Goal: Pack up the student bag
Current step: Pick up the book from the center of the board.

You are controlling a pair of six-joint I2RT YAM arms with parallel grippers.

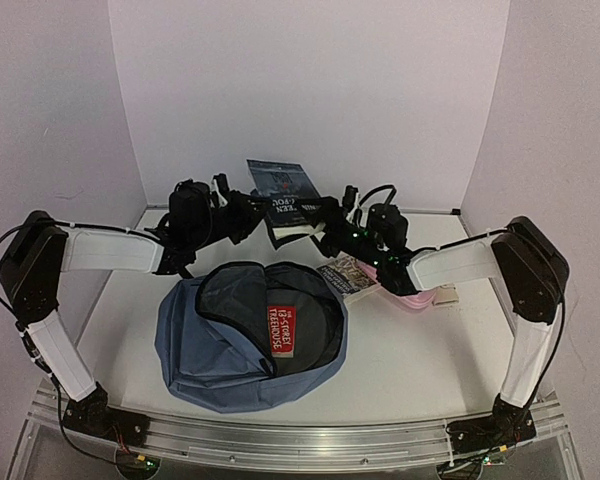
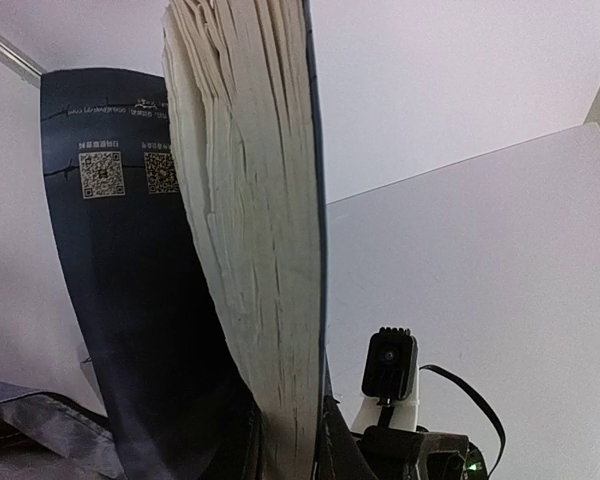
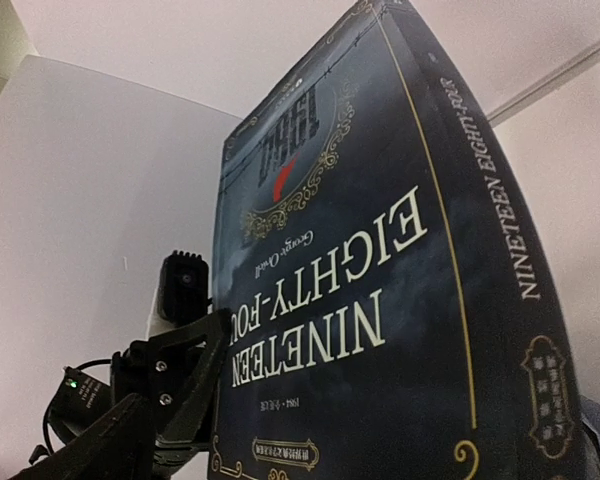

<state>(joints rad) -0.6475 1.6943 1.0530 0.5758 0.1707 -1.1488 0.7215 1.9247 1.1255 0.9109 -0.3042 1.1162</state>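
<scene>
Paperback Nineteen Eighty-Four [image 3: 380, 300] upright (back cover splayed), pinched by left end effector [image 1: 260, 218], right end effector [image 1: 327, 236] beside it, its state unclear, student bag [image 1: 195, 350] lying open on counter [image 1: 420, 350]

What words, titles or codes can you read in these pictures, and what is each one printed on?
"NINETEEN EIGHTY-FOUR": spine of the dark book, and upside down on its front cover.
"George Orwell": that cover, small.
"THE 13-STOREY TREEHOUSE": red book inside the student bag.
QR codes and fine print on its back cover: too small to read.
Cover of the book by the pink case: blurred.
</scene>
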